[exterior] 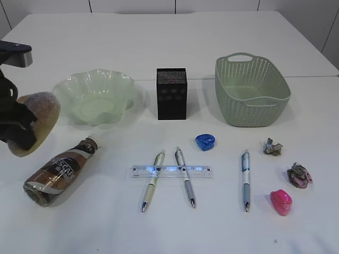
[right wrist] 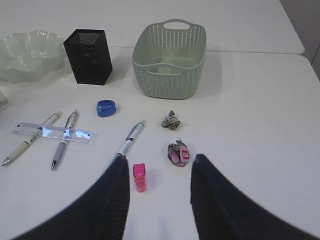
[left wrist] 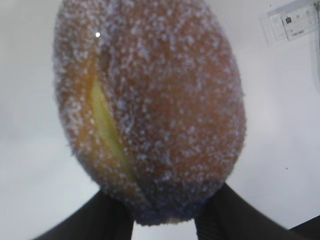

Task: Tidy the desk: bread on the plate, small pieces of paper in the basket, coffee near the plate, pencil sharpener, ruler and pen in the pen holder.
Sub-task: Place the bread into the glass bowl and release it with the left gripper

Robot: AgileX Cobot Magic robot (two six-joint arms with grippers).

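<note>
My left gripper [exterior: 24, 127] is shut on the sugared bread [exterior: 38, 121] and holds it above the table, left of the green plate [exterior: 69, 87]. The bread fills the left wrist view [left wrist: 150, 110]. The coffee bottle [exterior: 58, 172] lies on its side below it. A ruler [exterior: 172, 172] lies across two pens [exterior: 152, 181], with a third pen [exterior: 246, 180] to the right. A blue sharpener [exterior: 205, 141], a pink sharpener [exterior: 280, 201] and two paper pieces [exterior: 273, 147] lie on the table. My right gripper [right wrist: 157, 165] is open, high over the right side of the table.
The black mesh pen holder [exterior: 171, 95] stands at the middle back. The green basket [exterior: 254, 108] stands to its right and holds nothing. The table's back edge runs behind them.
</note>
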